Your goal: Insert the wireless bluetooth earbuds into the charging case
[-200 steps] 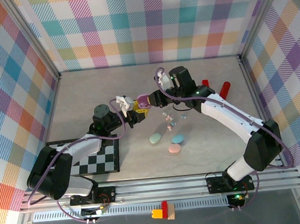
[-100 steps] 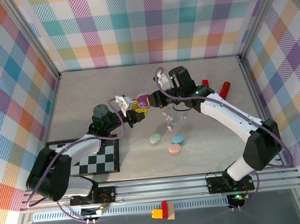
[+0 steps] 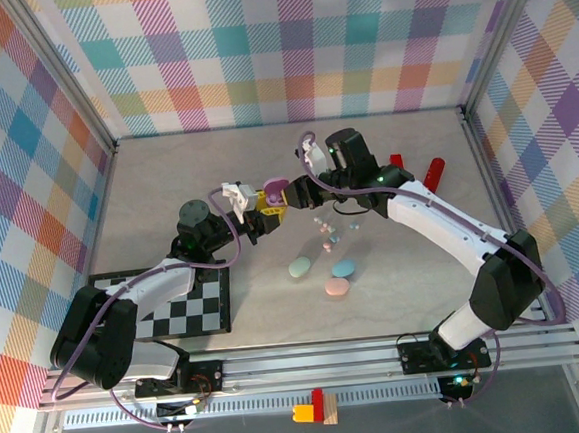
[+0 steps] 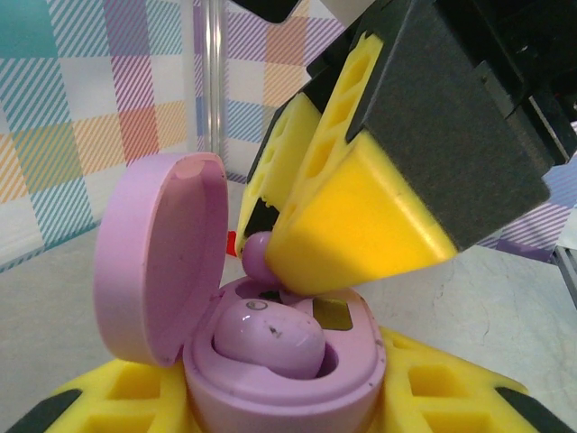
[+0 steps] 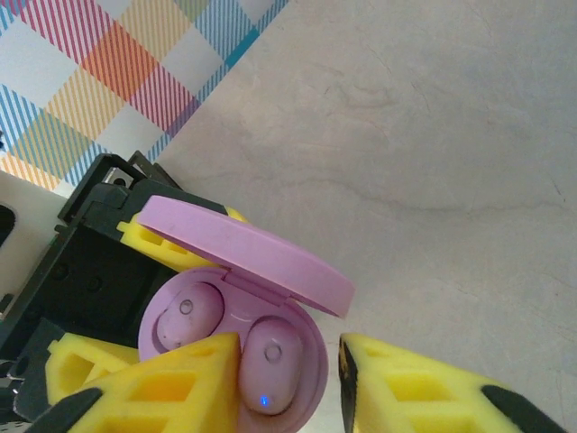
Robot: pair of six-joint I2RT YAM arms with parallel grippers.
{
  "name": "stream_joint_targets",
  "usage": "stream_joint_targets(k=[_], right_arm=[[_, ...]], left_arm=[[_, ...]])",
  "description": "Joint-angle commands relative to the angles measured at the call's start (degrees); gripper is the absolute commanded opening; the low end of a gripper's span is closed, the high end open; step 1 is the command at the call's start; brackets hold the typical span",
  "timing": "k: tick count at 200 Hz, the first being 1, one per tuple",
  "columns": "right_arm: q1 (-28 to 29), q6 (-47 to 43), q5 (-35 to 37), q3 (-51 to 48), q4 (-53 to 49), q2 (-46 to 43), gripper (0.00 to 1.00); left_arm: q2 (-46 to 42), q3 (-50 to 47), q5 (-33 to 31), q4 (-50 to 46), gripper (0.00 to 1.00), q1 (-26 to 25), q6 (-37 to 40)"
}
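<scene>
My left gripper is shut on a purple charging case and holds it above the table with its lid open. One purple earbud sits in the near socket. The second purple earbud lies in the other socket, with a blue light on. My right gripper hovers over the case, open. One of its yellow fingers rests against the second earbud. The case shows both earbuds under the raised lid. Loose pastel earbuds lie on the table.
Mint, blue and pink oval cases lie shut in the middle of the table. Red blocks stand at the back right. A checkered mat lies at the front left.
The left gripper and the purple case have hardly moved. The right arm has hardly moved.
</scene>
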Motion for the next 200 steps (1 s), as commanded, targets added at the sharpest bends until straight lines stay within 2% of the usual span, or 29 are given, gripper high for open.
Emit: stream_joint_targets(k=[1, 53, 87, 139, 174, 200], right_arm=[[0.3, -0.3, 0.0, -1.3, 2.8, -3.2, 0.38], [0.2, 0.8, 2.5, -2.6, 4.5, -6.0, 0.48], [-0.1, 3.4, 3.5, -1.8, 5.8, -6.7, 0.56], [-0.1, 3.5, 1.9, 11.7, -6.6, 4.1, 0.33], [0.4, 2.4, -1.2, 18.4, -12.3, 9.4, 0.32], [0.4, 1.6, -0.5, 17.6, -13.7, 8.5, 0.31]], left_arm=[[0.7, 1.3, 0.1, 2.5, 0.28, -0.6, -0.3], [2.7, 2.0, 0.4, 4.4, 0.28, -0.6, -0.5], [2.7, 1.5, 3.2, 3.4, 0.28, -0.5, 2.8], [2.3, 1.4, 3.7, 2.6, 0.28, -0.6, 4.9], [1.8, 2.0, 1.2, 3.0, 0.28, -0.5, 2.4], [1.8, 2.7, -0.9, 3.4, 0.28, -0.5, 0.3]])
